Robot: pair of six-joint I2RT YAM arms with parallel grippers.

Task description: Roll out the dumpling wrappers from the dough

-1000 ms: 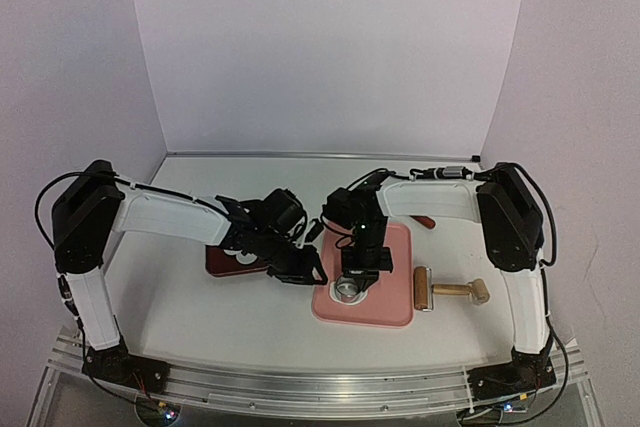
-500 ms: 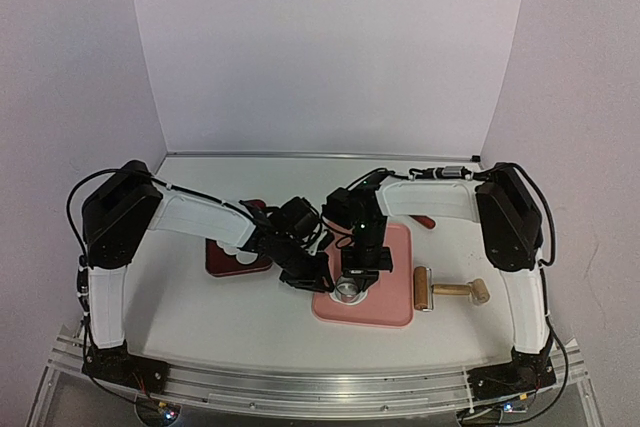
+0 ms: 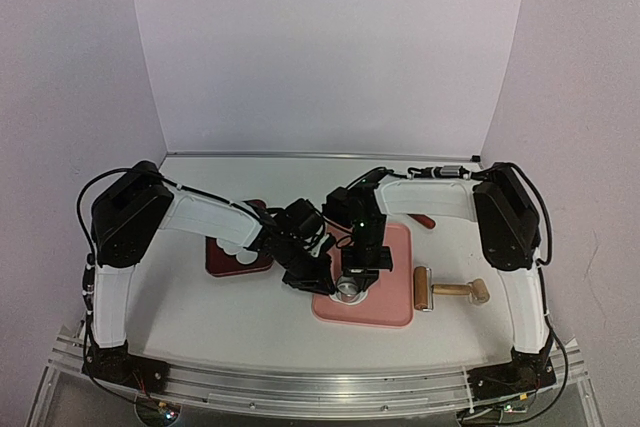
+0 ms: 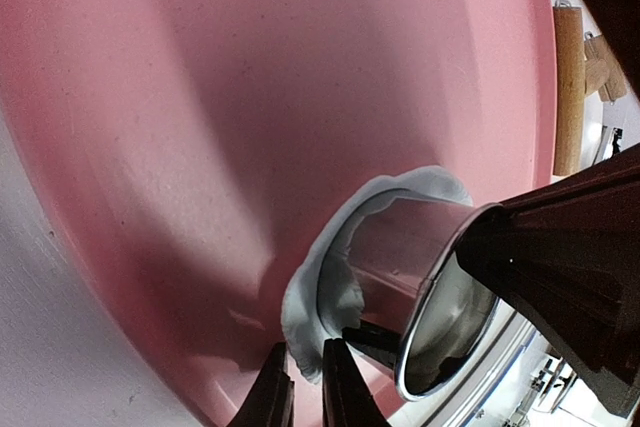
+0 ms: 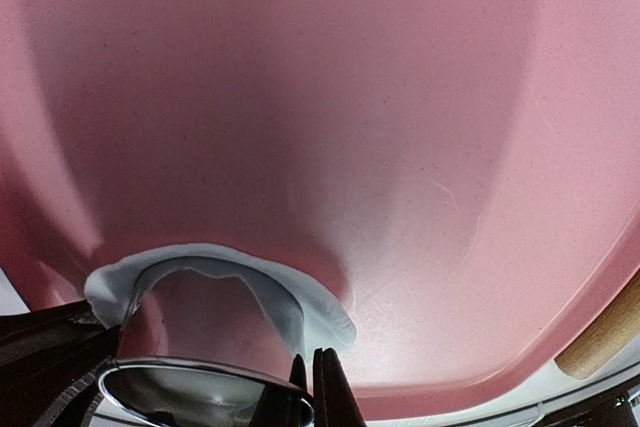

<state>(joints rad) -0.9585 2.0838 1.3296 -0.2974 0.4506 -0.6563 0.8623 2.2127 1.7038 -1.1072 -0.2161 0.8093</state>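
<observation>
Pink and soft-looking, a rounded-corner rectangular mat (image 3: 388, 299) is lying on the white bench (image 3: 200, 317), and we are finding the work crowded into its near-left corner. The right gripper (image 3: 352, 275) is reaching down there, its jaws closed on the wall of a small round metal ring cutter (image 3: 347, 290), which is standing on the mat close to the near edge.

The dough (image 4: 300, 307), a ragged white scrap, is curling around the cutter's foot on the far and left sides and hugging the metal. The left gripper (image 4: 300, 387) is coming in from the mat's left edge. Its jaws are standing only a sliver apart with the scrap's outer rim right at their tips, and we cannot tell whether they are pinching it.

Bare pink surface is spreading away from the cutter toward the far and right edges of the mat. A wooden roller with a short handle (image 3: 422, 289) is lying on the bench just beside the right edge, parallel to it.

The dumpling wrappers (image 3: 240, 259), thin white discs, are resting on a dark red square plate (image 3: 215, 265) left of the mat. The left arm is crossing over the plate's far side, and the two grippers are working nearly nose to nose.
</observation>
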